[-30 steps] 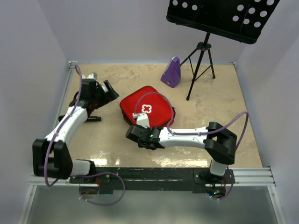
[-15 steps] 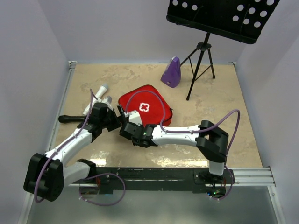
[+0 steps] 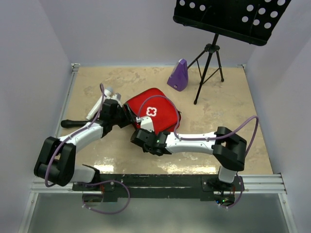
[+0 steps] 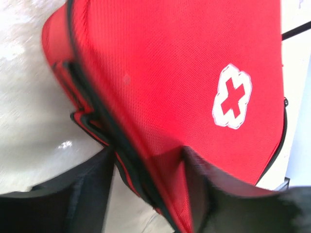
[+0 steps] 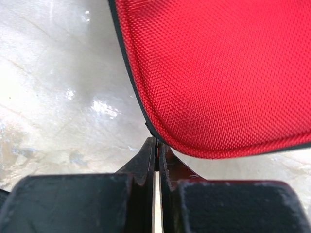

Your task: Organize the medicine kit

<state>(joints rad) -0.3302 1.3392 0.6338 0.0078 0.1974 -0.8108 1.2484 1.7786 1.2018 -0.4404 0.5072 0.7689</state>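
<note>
Left claw (image 4: 148,167): part-open, fingers astride the left zip edge of the medicine kit (image 3: 158,109); I cannot tell whether it pinches yet.
Kit location: closed, cross up, mid-counter (image 3: 228,111), between both arms.
Right claw (image 5: 156,145): pressed shut on the zip pull at the near rim.
Key relation: the kit lies rightward of the left arm's tips and ahead of the right's.
</note>
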